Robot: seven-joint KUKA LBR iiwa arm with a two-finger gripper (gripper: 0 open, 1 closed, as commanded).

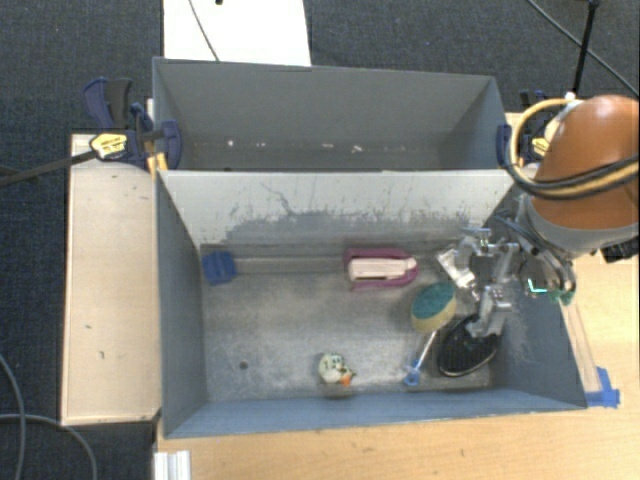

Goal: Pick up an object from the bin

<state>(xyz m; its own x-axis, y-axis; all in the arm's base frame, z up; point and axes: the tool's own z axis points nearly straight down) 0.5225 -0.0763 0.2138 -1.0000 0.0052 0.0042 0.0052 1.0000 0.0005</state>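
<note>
Claw: our claw (487, 320) hangs low at the right end of the bin (300, 208). We cannot tell how wide it stands or whether it has hold of anything.
Likely target: a black oval piece (462, 356), smooth and glossy, lies flat by the near wall, just under the claw.
Neighbours: a round pad (432, 308), teal over yellow and spongy-looking, sits just beside the claw toward the bin's middle. A thin white stick (420, 356) with a blue tip slants by the black piece.
Well apart: a pink-and-white block (380, 268), a small blue piece (217, 266) and a little white figure (336, 370).
Risk, slip: we judge the low, slick oval may skid off hard metal.
Risk, crowding: the soft pad or the stick may get nudged or pinched along with it.
Risk, wall: the near wall leaves little room.
</note>
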